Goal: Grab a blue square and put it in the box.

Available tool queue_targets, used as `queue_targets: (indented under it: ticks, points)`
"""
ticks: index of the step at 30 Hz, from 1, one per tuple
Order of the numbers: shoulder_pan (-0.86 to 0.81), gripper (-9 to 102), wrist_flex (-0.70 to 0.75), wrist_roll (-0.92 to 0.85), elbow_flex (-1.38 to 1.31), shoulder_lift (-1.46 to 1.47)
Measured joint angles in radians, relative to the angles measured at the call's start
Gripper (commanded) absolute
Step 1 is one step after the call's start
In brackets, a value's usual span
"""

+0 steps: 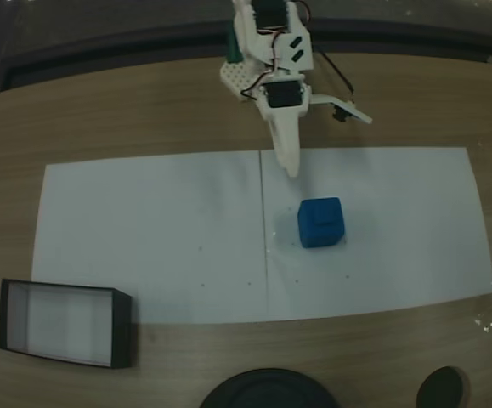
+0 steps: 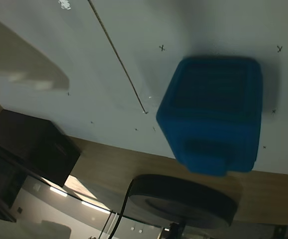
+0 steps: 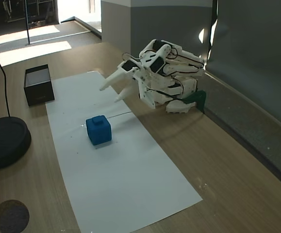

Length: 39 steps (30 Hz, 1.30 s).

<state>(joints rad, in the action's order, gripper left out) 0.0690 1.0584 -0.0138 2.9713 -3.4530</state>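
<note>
**Blue cube waits just ahead of the open jaws**

A white arm reaches out over a sheet of white paper (image 1: 144, 238) on a wooden table (image 1: 144, 110), its gripper (image 1: 318, 140) spread wide: in a fixed view from above, one long pointed finger (image 1: 286, 149) aims down the frame toward the blue square (image 1: 320, 223), while the second finger (image 1: 350, 110) is swung out to the upper right. Nothing is between the jaws. The blue square sits on the paper at centre frame, below the long fingertip and slightly to its right, near but apart from it; a thin pencil line (image 1: 262, 221) runs down the paper just to the cube's left. In the wrist view the blue square (image 2: 213, 112) fills the right half of the frame, a small raised stud on its lower face, with a pale, blurred finger (image 2: 24, 64) at upper left, so the cube lies ahead and off to one side of that finger. In a fixed view from the side, the gripper (image 3: 115, 88) is above the paper and the cube (image 3: 99, 130) rests below it in the frame. The box (image 1: 63, 323), black-walled and pale-bottomed, stands at lower left of the fixed view from above, overlapping the paper's corner and well apart from the cube. Judging by this, the grasp has not begun; the jaws would need to come forward and down to straddle the cube
</note>
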Motion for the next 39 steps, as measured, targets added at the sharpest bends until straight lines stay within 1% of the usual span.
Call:
queue_targets:
  ticks: [5, 9, 11, 14, 20, 22, 25, 26, 29, 31, 35, 39]
  points:
    - [0.002, 31, 0.0, 0.0, -0.126, 0.071]
    - [0.002, 31, 0.0, 0.0, -0.255, 0.279]
    - [0.028, 31, 0.014, 0.002, -0.354, 0.442]
    - [0.115, 31, 0.114, 0.02, -0.537, 0.693]
    - [0.242, 31, 0.379, 0.106, -0.962, 1.203]
    - [0.236, 31, 0.411, 0.11, -1.063, 1.338]
    - [0.235, 31, 0.417, 0.117, -1.19, 1.513]
    - [0.229, 32, 0.417, 0.129, -1.218, 1.555]
    - [0.196, 41, 0.428, 0.163, -1.29, 1.684]
    - [0.179, 44, 0.433, 0.169, -1.316, 1.761]
    - [0.155, 42, 0.43, 0.169, -1.324, 1.865]
    - [0.169, 40, 0.423, 0.175, -1.324, 1.919]
